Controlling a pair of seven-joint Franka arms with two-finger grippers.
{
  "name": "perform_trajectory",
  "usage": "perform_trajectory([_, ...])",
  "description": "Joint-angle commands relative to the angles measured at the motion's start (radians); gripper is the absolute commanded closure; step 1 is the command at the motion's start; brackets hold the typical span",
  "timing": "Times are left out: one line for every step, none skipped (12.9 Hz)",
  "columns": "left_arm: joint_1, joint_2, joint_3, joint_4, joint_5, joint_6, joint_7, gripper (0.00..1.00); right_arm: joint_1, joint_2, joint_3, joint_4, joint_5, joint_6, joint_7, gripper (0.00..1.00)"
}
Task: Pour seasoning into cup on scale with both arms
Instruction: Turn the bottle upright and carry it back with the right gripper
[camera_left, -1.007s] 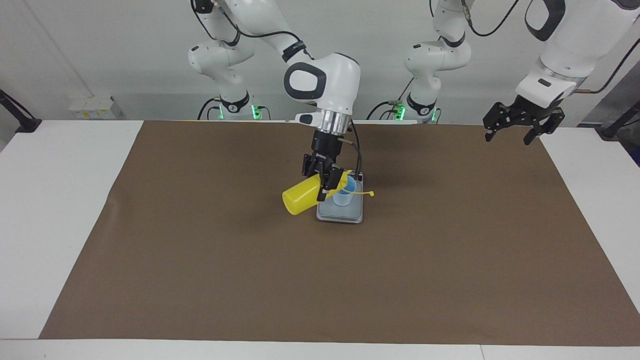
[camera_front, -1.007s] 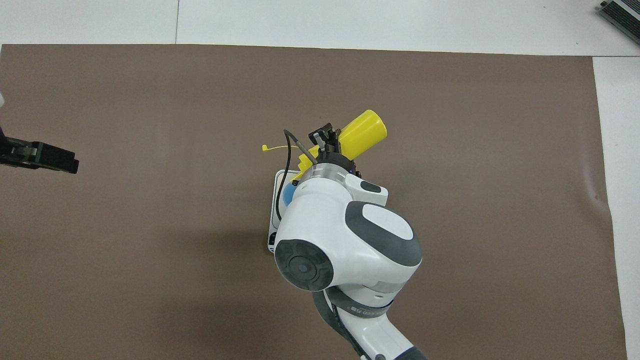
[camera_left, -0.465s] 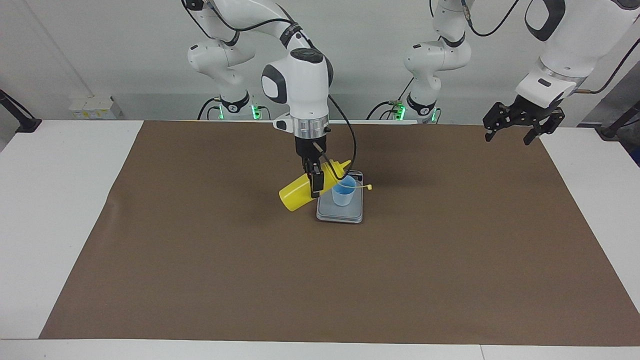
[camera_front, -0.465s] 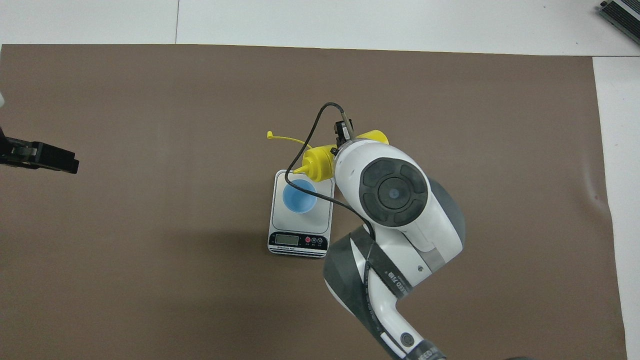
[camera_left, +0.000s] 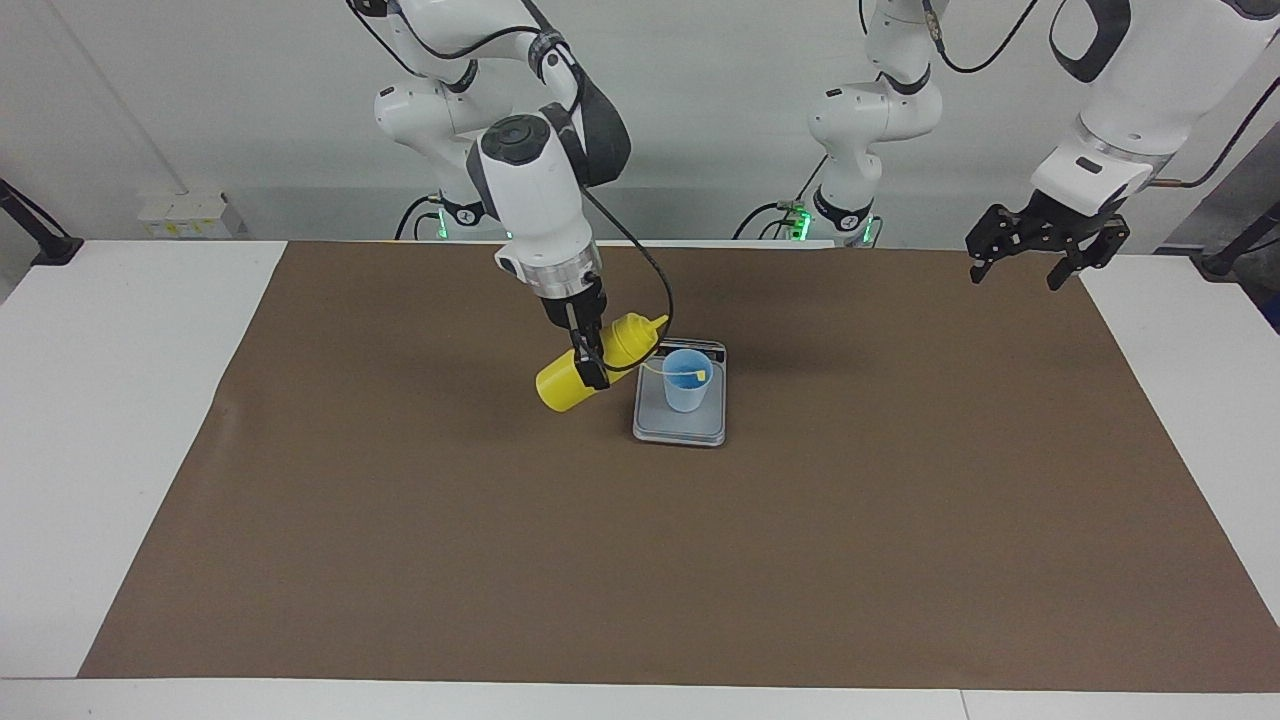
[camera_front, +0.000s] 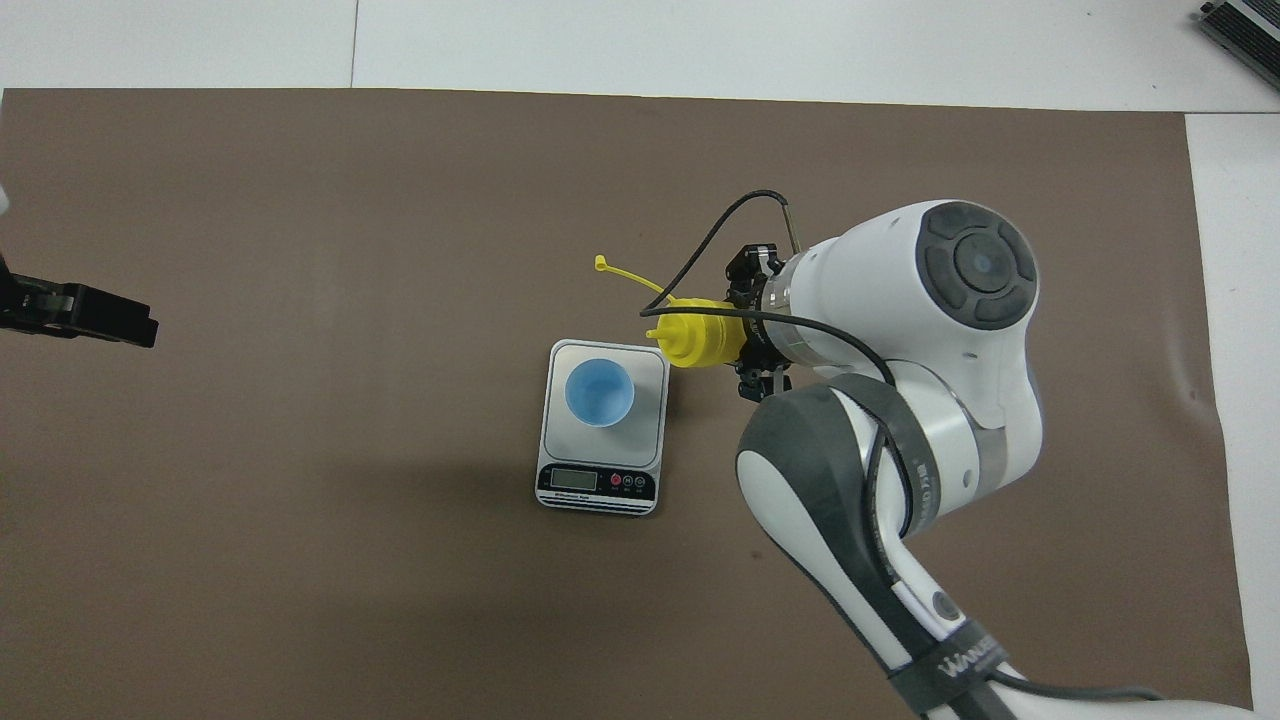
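Observation:
The yellow seasoning bottle (camera_left: 568, 380) is held tilted in the air, with its base low toward the right arm's end and its nozzle (camera_left: 655, 322) raised toward the cup. My right gripper (camera_left: 592, 366) is shut on its body, over the mat beside the scale. In the overhead view the bottle (camera_front: 697, 340) and right gripper (camera_front: 755, 332) sit just off the scale's corner. The tethered lid (camera_front: 600, 262) dangles on its strap. The light blue cup (camera_left: 688, 380) (camera_front: 599, 392) stands upright on the scale (camera_left: 680, 428) (camera_front: 650, 432). My left gripper (camera_left: 1045, 255) (camera_front: 80, 313) waits open, high at its own end.
A brown mat (camera_left: 700, 560) covers most of the white table (camera_left: 120, 400). The scale's dark display strip (camera_front: 597, 482) faces the robots. The right arm's elbow and forearm (camera_front: 900, 400) hang over the mat toward its own end.
The right arm has swung back toward its own end. The bottle has left the space over the cup and tilted nozzle-up beside the scale. The left arm has not moved.

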Motion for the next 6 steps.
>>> perform_trajectory([0.001, -0.006, -0.002, -0.011, 0.011, 0.004, 0.015, 0.0, -0.092, -0.04, 0.01, -0.032, 0.138, -0.102, -0.182, 1.0])
perform_trajectory([0.001, -0.006, -0.002, -0.011, 0.011, 0.004, 0.015, 0.0, -0.129, -0.053, 0.01, -0.055, 0.181, -0.143, -0.269, 1.0])
perform_trajectory([0.001, -0.006, -0.002, -0.012, 0.011, 0.004, 0.015, 0.0, -0.163, -0.07, 0.01, -0.087, 0.21, -0.167, -0.346, 1.0])
perform_trajectory([0.001, -0.006, 0.0, -0.012, 0.011, 0.004, 0.015, 0.0, -0.2, -0.081, 0.01, -0.116, 0.25, -0.184, -0.418, 1.0])
perform_trajectory([0.001, -0.006, 0.0, -0.012, 0.011, 0.004, 0.014, 0.0, -0.247, -0.098, 0.008, -0.153, 0.302, -0.202, -0.513, 1.0])
perform_trajectory([0.001, -0.006, 0.0, -0.012, 0.011, 0.004, 0.015, 0.0, -0.29, -0.106, 0.008, -0.184, 0.342, -0.225, -0.611, 1.0])
